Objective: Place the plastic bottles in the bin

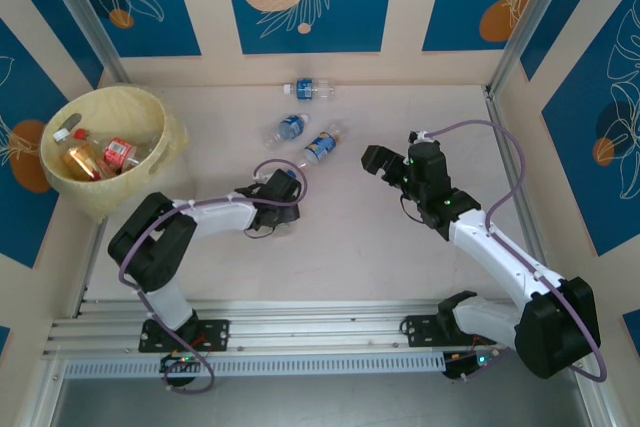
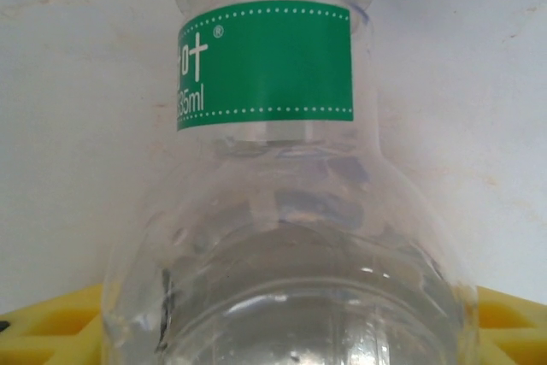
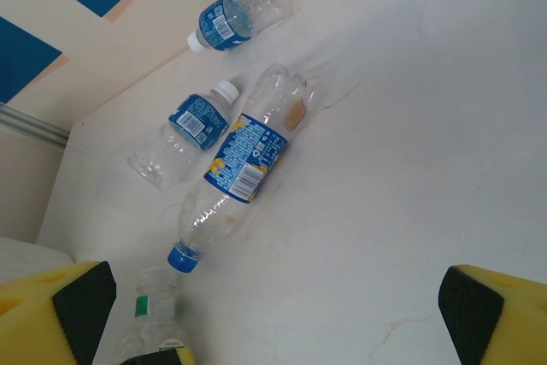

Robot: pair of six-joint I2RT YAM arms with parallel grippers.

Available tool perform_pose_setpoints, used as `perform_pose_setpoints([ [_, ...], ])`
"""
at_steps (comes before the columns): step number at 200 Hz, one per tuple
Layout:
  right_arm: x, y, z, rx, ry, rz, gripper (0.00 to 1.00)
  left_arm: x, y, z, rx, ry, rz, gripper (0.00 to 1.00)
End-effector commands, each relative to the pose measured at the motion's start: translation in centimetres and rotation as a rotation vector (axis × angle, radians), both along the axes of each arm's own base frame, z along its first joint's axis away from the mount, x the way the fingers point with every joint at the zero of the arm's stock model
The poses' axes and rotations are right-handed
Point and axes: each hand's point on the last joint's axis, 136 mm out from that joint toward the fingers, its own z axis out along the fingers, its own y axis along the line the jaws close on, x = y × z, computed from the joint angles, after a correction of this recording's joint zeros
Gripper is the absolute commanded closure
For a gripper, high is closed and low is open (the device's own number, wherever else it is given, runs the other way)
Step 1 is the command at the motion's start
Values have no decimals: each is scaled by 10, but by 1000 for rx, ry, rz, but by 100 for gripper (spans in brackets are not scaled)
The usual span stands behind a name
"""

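**Closing on a green-label bottle at mid-tabletop**

The left arm is folded back at the elbow, and its forearm runs low and rightward across the tabletop (image 1: 380, 247). The left hand (image 1: 278, 190) is closing on the green-label bottle (image 2: 282, 211), with a yellow pad (image 2: 51, 331) at each flank. The bottle lies on the tabletop with its long axis running straight away from the wrist. Its wide clear body is nearest the camera and the green band farther out.

The right arm reaches up and leftward. The right hand (image 3: 278, 318) is released, with its fingers spread wide and nothing between them.

From overhead the left hand covers the green-label bottle; the left wrist camera gives its label. The right wrist view shows the same bottle just beyond the blue cap of a blue-and-yellow-label bottle (image 3: 244, 156), whose cap end points toward the left hand. Two blue-label bottles (image 3: 190, 130) (image 3: 235, 14) lie farther off toward the back wall.

The overhead view takes in the bin (image 1: 98, 202) in the far left corner. It holds red-label bottles (image 1: 118, 152).
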Motion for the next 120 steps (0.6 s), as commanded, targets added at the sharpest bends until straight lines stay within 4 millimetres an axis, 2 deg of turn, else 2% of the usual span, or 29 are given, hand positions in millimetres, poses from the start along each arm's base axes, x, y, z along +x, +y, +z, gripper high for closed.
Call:
perform_pose_setpoints([
  [1,2,-4,4,42,-15,-41,1,1,0,11,-11,-27,-32,38],
  [26,3,-4,7,43,-18,-39,1,1,4,19,-10,-53,-38,45],
  [53,3,-2,13,44,-20,-28,1,0,-3,37,-65,-113,-90,53],
  [85,2,0,12,69,-17,-28,1,4,0,69,-94,-204,-78,65],
  [120,1,0,14,70,-18,-27,1,11,-2,109,-151,-334,-89,71],
])
